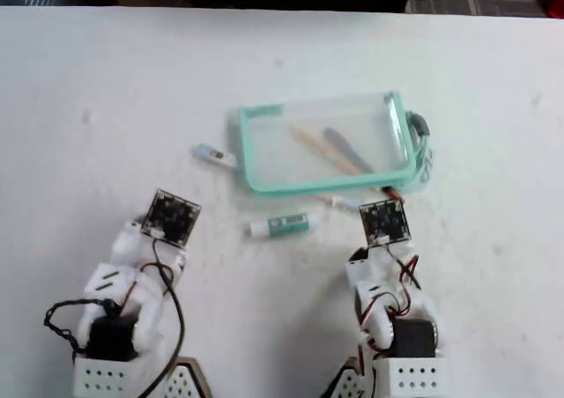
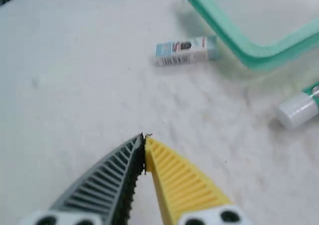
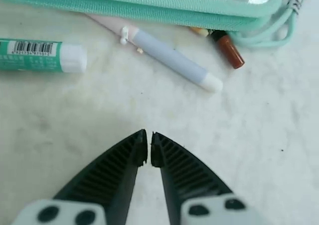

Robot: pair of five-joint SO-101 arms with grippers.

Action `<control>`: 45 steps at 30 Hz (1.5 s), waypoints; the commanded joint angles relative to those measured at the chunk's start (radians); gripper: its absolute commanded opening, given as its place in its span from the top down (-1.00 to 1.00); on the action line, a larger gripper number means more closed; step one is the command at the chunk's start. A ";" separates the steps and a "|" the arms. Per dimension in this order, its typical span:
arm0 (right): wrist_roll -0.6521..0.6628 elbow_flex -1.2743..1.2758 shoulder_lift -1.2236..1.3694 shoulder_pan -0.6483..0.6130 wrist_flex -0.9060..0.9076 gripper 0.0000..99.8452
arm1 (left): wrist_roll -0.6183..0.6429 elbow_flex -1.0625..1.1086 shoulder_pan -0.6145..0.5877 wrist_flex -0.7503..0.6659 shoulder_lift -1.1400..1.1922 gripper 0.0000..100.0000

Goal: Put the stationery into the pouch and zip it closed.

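Both arms sit folded low, side by side; left hand (image 2: pixel 144 141) and right hand (image 3: pixel 149 138) each have fingertips pressed together.

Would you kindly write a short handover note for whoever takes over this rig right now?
The left gripper is empty with its fingers shut, over bare table near the small white-and-blue box.
The right gripper is also empty with its fingers shut, just short of the grey-and-white pen.
The clear pouch with mint-green trim lies mid-table. A tan stick and a grey stick show through its face.
Still outside are the box, the white-and-green glue stick, the pen and a brown-tipped stick by the pouch's edge.
Left to do: load those four, then zip. I cannot tell the zip's state.
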 commanded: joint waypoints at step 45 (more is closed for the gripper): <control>0.006 0.009 -0.005 0.153 -0.338 0.95 | 0.149 -0.396 0.259 -0.562 0.820 0.95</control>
